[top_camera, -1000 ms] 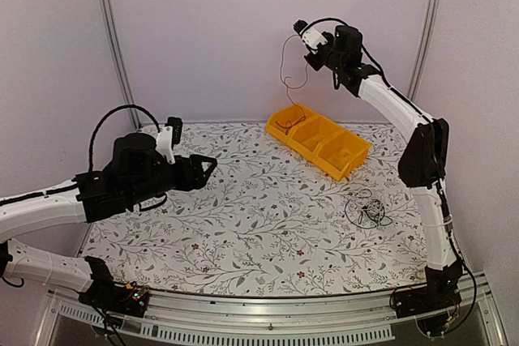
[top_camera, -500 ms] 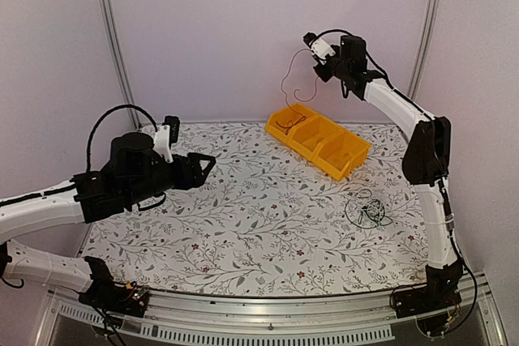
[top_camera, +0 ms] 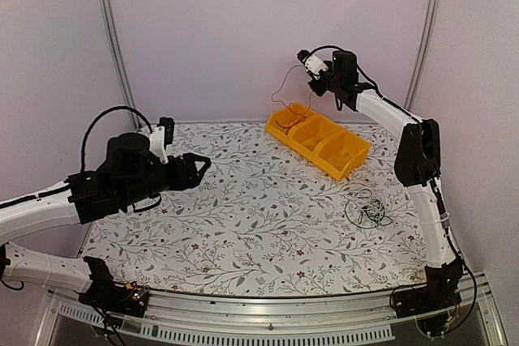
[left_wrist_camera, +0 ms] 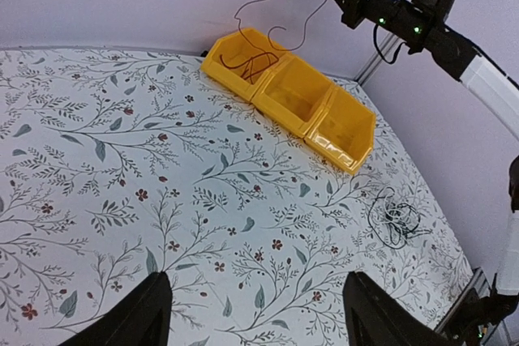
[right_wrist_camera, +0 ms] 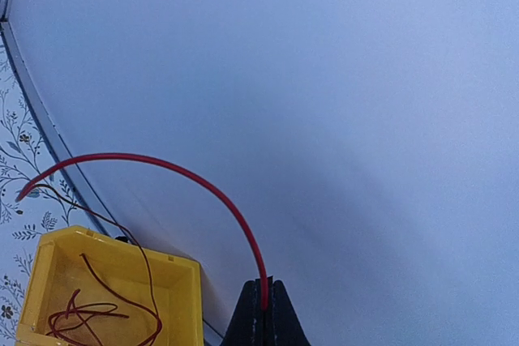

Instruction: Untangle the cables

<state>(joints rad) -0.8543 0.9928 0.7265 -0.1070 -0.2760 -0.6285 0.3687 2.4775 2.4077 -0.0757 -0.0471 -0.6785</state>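
My right gripper [top_camera: 310, 70] is raised high over the left end of the yellow bin [top_camera: 332, 168] and is shut on a thin red cable [right_wrist_camera: 155, 160]. The cable arcs up out of the shut jaws [right_wrist_camera: 264, 297] and hangs down into the bin's left compartment, where its lower part lies coiled [left_wrist_camera: 251, 62]. A small tangled bundle of dark and white cables [top_camera: 366, 210] lies on the tablecloth at the right, also visible from the left wrist [left_wrist_camera: 397, 218]. My left gripper [top_camera: 203, 164] hovers over the left of the table, open and empty [left_wrist_camera: 255, 322].
The yellow bin [left_wrist_camera: 340, 147] has three compartments and stands at an angle at the back of the table; the other two look empty. Metal frame posts [top_camera: 113, 38] rise at the back corners, with walls close behind.
My right gripper has come down toward the bin with the red cable, so more of the cable hangs into the left compartment. The left arm has drifted slightly to the left.
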